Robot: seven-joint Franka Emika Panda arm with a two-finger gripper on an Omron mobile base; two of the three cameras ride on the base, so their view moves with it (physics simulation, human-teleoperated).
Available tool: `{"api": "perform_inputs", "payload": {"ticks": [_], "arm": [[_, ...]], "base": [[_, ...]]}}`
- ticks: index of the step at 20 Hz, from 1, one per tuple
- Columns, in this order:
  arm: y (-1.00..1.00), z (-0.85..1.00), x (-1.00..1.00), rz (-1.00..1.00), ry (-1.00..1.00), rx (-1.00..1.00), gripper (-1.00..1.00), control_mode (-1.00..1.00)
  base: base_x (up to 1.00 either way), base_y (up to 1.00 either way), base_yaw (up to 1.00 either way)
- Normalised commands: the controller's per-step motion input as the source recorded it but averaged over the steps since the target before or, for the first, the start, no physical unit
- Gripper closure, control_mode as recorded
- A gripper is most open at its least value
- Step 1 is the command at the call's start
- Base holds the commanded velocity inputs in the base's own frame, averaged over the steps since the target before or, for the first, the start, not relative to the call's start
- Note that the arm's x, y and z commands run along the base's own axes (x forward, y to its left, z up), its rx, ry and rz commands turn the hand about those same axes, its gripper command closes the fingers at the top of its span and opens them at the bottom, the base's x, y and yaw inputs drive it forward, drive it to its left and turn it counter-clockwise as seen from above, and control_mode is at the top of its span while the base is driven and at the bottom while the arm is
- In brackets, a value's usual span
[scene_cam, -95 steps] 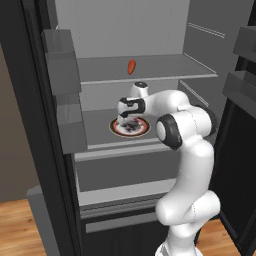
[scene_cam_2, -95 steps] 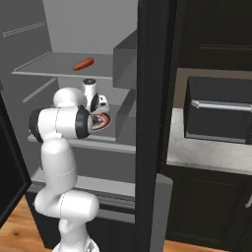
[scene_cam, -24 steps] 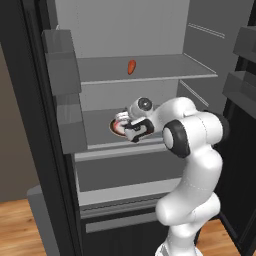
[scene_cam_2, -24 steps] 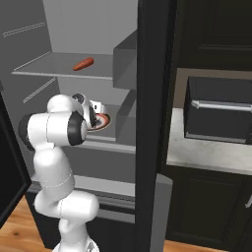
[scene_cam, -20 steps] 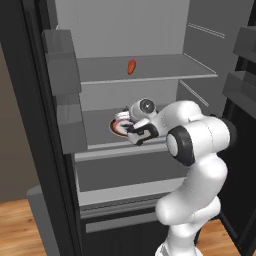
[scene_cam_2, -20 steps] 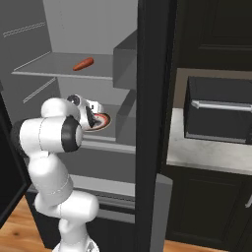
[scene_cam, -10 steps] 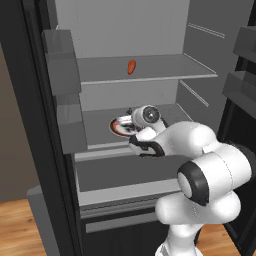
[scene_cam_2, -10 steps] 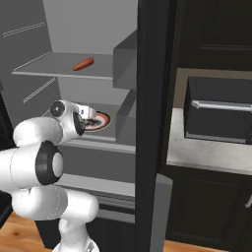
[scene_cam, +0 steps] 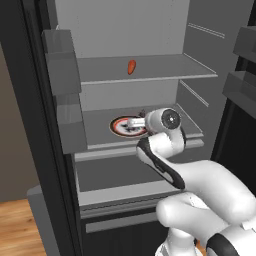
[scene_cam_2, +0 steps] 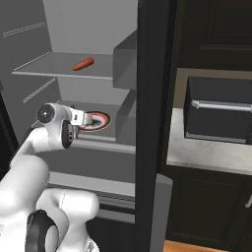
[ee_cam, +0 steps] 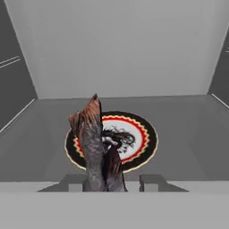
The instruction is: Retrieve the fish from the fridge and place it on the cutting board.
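While the fish (ee_cam: 95,147) is clamped between the narrowed jaws of the pincer (ee_cam: 109,181), it is held over the plate (ee_cam: 141,138) just ahead, inside the fridge (scene_cam: 150,35). Retrieval is judged half done. Withdrawal and placement on the cutting board are left.

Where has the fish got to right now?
In the hand view the fish stands up between the gripper's fingers, in front of the round plate on the fridge's middle shelf.

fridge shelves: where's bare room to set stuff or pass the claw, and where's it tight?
Upper shelf: bare on both sides of the orange-red item. Middle shelf: open strips between the plate and each side wall, and behind the plate to the back wall. Tight at the middle shelf's front centre, where the claw holds the fish in front of the plate.
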Motion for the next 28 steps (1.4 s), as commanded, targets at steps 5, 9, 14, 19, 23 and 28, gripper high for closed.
{"api": "perform_inputs", "payload": {"ticks": [5, 9, 14, 19, 23, 28], "arm": [[-0.29, 0.81, -0.35, -0.02, 0.58, 0.07, 1.0, -1.0], [-0.09, 0.2, -0.02, -0.04, 0.49, -0.05, 1.0, -1.0], [-0.01, 0.01, -0.08, -0.15, 0.23, -0.06, 1.0, -1.0], [0.0, 0.0, -0.01, 0.0, 0.04, 0.0, 1.0, -1.0], [-0.12, 0.0, -0.45, 0.0, 0.05, 0.0, 1.0, -1.0], [-0.26, 0.0, -0.83, -0.01, 0.0, 0.0, 1.0, -1.0]], "base": [[0.0, 0.0, 0.0], [0.0, 0.0, 0.0], [0.0, 0.0, 0.0], [0.0, 0.0, 0.0], [0.0, 0.0, 0.0], [0.0, 0.0, 0.0]]}}
